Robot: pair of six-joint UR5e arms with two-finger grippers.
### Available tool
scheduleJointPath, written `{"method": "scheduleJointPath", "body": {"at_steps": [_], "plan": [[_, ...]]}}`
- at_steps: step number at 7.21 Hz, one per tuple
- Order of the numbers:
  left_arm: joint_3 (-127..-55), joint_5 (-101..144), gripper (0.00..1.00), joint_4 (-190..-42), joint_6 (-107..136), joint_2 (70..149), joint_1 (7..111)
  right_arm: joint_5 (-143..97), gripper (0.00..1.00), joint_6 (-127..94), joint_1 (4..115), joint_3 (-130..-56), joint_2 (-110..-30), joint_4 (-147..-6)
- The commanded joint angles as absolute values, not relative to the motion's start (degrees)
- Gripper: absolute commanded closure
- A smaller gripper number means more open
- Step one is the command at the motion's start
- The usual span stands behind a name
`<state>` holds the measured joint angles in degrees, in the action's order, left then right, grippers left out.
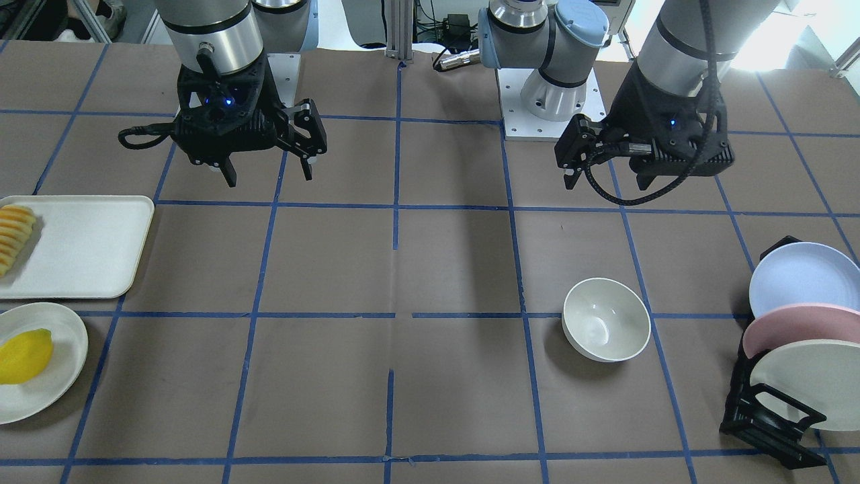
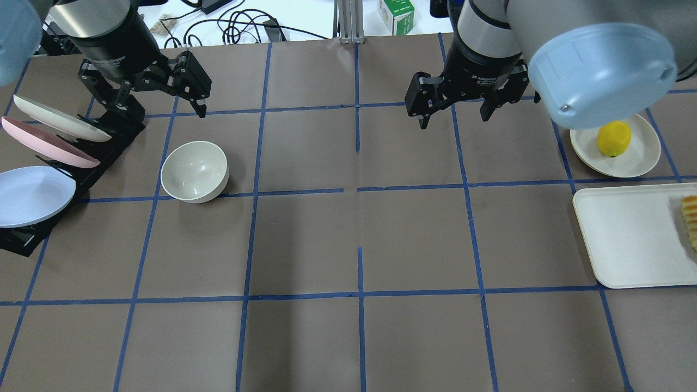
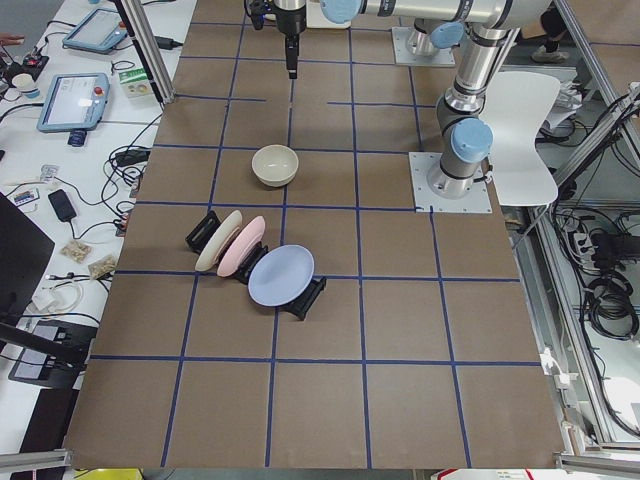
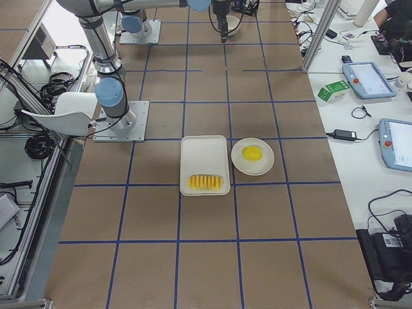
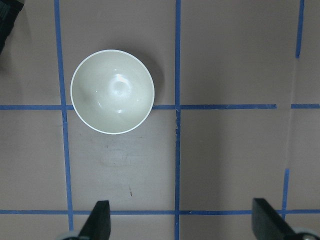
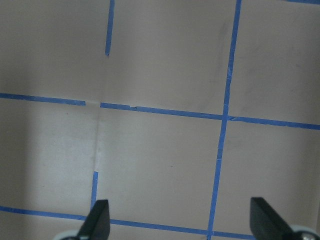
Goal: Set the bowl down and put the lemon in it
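The off-white bowl (image 1: 606, 320) stands upright and empty on the table, also in the overhead view (image 2: 194, 171), the left side view (image 3: 275, 165) and the left wrist view (image 5: 112, 91). My left gripper (image 1: 608, 180) (image 2: 160, 106) (image 5: 181, 215) is open and empty, above the table on the robot's side of the bowl. The yellow lemon (image 1: 25, 356) (image 2: 613, 139) (image 4: 252, 153) lies on a shallow off-white plate (image 1: 64, 343) (image 2: 642, 158). My right gripper (image 1: 269, 175) (image 2: 453, 118) (image 6: 180, 212) is open and empty, over bare table, well apart from the lemon.
A white tray (image 1: 87, 249) (image 2: 626, 239) with a ridged bread roll (image 1: 13, 235) lies next to the plate. A black dish rack (image 1: 759, 417) (image 2: 22, 239) with three upright plates stands beside the bowl, at the table's end on my left.
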<state>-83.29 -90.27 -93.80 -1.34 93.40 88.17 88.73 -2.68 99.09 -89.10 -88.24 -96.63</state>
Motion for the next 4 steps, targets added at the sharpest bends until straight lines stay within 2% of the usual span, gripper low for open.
{"method": "scheduleJointPath", "body": {"at_steps": [1,4], "plan": [[-83.32,-90.7,0.0,-93.78,-1.32,93.34,88.33,88.51,0.0,-2.03,96.7,-87.99,-87.81,-96.86],[-83.41,-90.97,0.0,-93.87,-0.97,93.08,87.98,88.16,0.0,-1.67,94.04,-87.88,-87.36,-94.22]]}}
